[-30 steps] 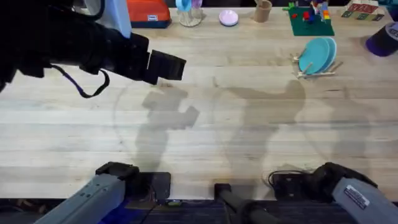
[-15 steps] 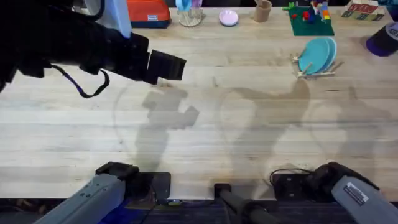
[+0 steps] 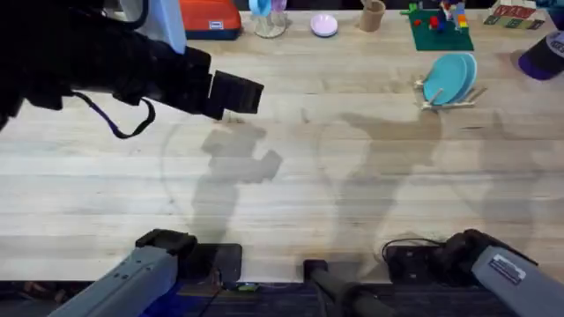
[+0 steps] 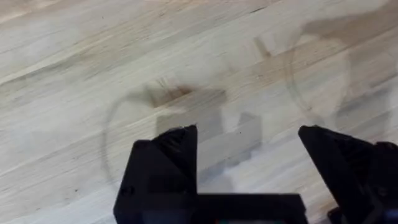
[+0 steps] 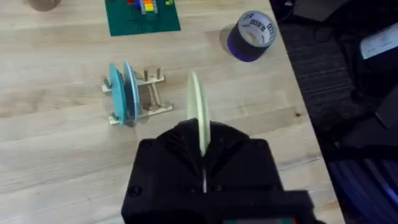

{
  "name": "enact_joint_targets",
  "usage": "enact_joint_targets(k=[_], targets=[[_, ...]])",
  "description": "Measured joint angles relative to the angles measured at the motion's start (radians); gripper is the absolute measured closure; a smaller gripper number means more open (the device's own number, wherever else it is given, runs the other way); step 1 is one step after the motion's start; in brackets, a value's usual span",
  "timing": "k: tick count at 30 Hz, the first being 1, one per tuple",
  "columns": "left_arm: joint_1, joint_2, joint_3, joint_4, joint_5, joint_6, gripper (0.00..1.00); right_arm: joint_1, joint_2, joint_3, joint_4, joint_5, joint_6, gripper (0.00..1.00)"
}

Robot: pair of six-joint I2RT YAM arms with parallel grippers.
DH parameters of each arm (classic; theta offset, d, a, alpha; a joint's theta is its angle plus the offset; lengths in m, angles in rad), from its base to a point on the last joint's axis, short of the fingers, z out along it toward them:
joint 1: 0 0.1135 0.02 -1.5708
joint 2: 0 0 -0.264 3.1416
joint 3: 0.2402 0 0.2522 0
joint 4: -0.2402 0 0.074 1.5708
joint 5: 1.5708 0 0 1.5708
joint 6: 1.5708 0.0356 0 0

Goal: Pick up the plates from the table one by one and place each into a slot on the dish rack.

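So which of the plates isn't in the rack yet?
The pale yellow-green plate: it is held on edge in the right gripper, apart from the dish rack. The two teal-blue plates already stand upright between the rack's pegs.

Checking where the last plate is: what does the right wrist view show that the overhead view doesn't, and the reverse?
Right wrist: the right gripper shut on the pale yellow-green plate, held on edge. Overhead: the left arm raised over the table, plus the pink dish. Both: the dish rack with two teal-blue plates standing in it, the green baseplate and the purple tape roll.
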Motion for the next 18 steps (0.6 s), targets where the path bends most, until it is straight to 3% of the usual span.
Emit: enact_joint_targets(k=[18], targets=[[0.000, 0.000, 0.000, 0.000, 0.000, 0.000, 0.008, 0.000, 0.065, 0.000, 0.035, -0.052, -0.023, 0.972]])
